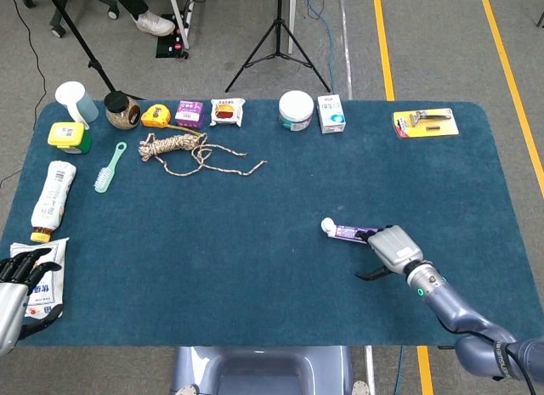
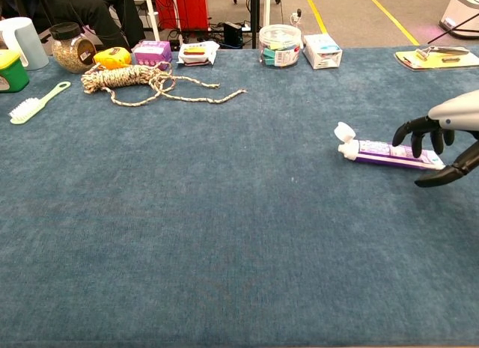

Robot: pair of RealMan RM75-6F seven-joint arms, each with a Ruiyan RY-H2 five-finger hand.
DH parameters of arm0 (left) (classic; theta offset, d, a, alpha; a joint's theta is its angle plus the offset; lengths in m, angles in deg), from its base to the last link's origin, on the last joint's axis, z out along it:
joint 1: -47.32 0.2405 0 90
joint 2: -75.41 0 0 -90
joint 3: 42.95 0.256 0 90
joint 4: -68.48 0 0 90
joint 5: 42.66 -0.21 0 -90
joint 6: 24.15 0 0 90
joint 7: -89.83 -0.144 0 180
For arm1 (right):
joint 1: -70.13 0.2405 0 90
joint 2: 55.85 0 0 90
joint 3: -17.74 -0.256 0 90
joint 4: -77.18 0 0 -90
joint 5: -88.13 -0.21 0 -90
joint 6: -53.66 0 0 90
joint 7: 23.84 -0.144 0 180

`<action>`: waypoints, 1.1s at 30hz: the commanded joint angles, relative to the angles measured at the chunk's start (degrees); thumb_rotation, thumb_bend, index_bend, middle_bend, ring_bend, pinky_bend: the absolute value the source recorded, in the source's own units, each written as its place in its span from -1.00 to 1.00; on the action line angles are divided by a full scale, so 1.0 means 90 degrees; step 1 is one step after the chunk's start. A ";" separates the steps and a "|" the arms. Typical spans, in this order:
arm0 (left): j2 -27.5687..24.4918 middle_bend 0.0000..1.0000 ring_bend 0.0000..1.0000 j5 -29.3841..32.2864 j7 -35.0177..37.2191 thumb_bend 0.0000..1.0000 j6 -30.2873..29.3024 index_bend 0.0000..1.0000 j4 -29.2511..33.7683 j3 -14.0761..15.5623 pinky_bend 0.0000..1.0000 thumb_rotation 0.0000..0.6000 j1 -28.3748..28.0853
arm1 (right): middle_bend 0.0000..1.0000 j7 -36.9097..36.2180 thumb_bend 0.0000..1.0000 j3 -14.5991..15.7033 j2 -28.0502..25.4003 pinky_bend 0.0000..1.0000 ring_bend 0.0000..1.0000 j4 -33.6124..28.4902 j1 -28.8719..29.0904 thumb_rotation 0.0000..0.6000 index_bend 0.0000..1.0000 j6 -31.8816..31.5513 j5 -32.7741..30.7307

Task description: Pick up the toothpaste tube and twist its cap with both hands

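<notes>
The purple and white toothpaste tube (image 1: pixel 348 233) (image 2: pixel 391 153) lies flat on the blue table, its white cap (image 1: pixel 327 228) (image 2: pixel 345 133) pointing left. My right hand (image 1: pixel 393 247) (image 2: pixel 440 135) hovers at the tube's tail end, fingers apart and curled downward, holding nothing; its fingertips are just above the tube's right end. My left hand (image 1: pixel 19 286) sits at the table's near left corner over a white packet (image 1: pixel 42 276), fingers spread, far from the tube. It does not show in the chest view.
A rope (image 1: pixel 183 150), green brush (image 1: pixel 108 167), white bottle (image 1: pixel 52 198), jar (image 1: pixel 122 110), cup (image 1: pixel 73 101) and small boxes (image 1: pixel 189 114) line the far left. A tub (image 1: pixel 296 110), carton (image 1: pixel 331 114) and razor pack (image 1: pixel 424 122) stand along the far edge.
</notes>
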 commanded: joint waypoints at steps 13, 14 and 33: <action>-0.0004 -0.58 -0.65 0.0030 0.0093 -0.64 -0.0038 -0.37 -0.0083 -0.0002 -0.59 1.00 0.0012 | -0.36 0.0875 -0.43 -0.0387 0.0723 -0.26 -0.24 0.0533 0.0360 -0.32 -0.61 0.0040 -0.1612; -0.0008 -0.58 -0.65 0.0037 0.0103 -0.64 -0.0048 -0.37 -0.0094 0.0004 -0.59 1.00 0.0022 | -0.36 0.0919 -0.43 -0.0408 0.0758 -0.26 -0.24 0.0594 0.0420 -0.32 -0.61 0.0095 -0.1701; -0.0136 -0.58 -0.65 0.0083 0.0214 -0.64 -0.0161 -0.37 -0.0160 0.0043 -0.59 1.00 0.0115 | -0.31 0.0702 -0.43 -0.0491 0.1142 -0.27 -0.21 0.1138 0.0782 -0.32 -0.48 0.0557 -0.1513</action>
